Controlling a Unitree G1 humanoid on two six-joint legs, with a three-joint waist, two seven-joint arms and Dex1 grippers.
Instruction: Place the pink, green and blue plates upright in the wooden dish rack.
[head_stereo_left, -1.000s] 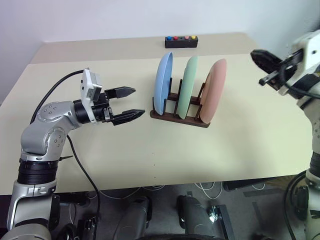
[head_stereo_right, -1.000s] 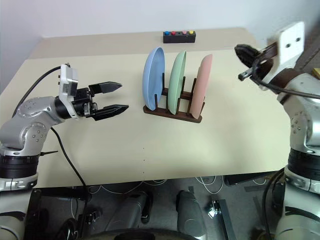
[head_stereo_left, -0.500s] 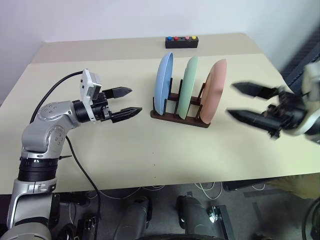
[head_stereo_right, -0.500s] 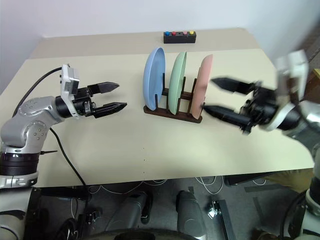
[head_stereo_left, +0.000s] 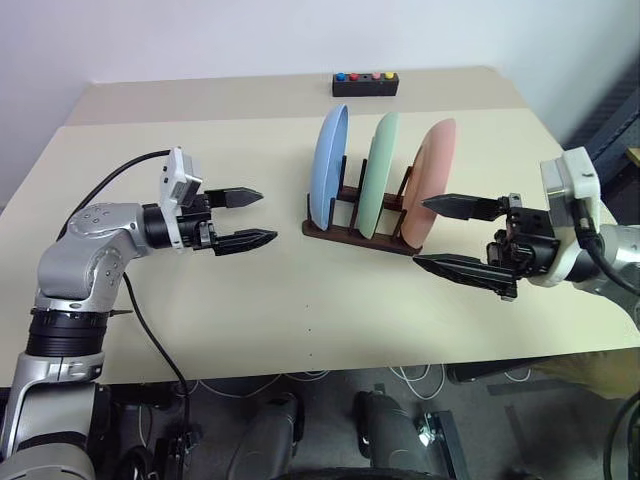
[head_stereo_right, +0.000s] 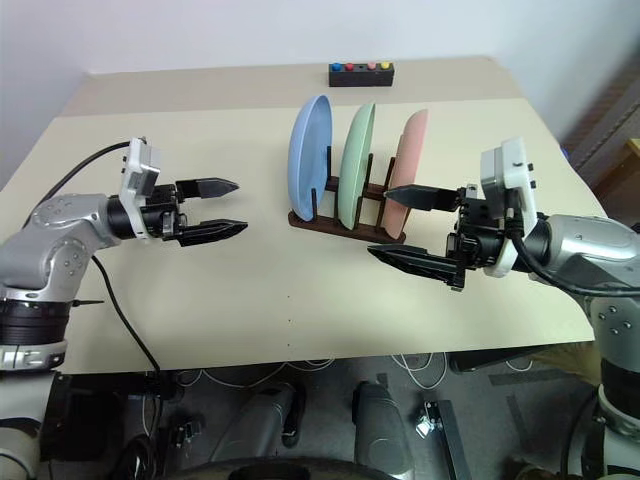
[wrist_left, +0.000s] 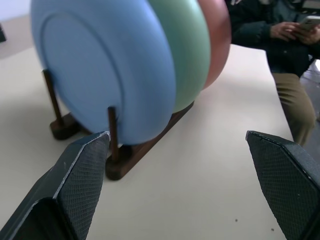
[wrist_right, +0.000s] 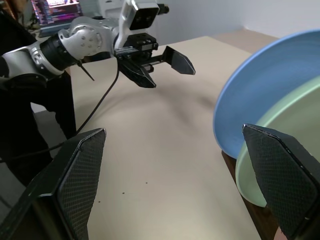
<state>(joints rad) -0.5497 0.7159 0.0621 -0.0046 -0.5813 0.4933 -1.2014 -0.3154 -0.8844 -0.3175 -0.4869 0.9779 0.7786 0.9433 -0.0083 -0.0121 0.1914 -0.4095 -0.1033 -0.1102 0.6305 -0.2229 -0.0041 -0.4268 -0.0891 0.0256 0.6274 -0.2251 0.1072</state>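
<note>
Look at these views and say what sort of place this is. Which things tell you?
Probably a robotics lab or test room, not a kitchen. A bare beige table holds a wooden dish rack and a small black box with coloured buttons; loose cables lie on the floor, and a monitor glows behind a seated person.

Middle of the frame: the wooden dish rack (head_stereo_left: 360, 228) stands on the table (head_stereo_left: 300, 300), full with the blue plate (head_stereo_left: 327, 165), green plate (head_stereo_left: 380, 170) and pink plate (head_stereo_left: 432, 175) upright. They block the way across.
Left of the rack: bare table between it and the left gripper (head_stereo_left: 245, 215), whose fingers are spread.
Right of the rack: the right gripper (head_stereo_left: 450, 235), fingers apart, sits just beside the pink plate. Little room.
Top of the frame: a small black button box (head_stereo_left: 365, 84), well apart from the rack.
Bottom of the frame: wide bare table.
</note>
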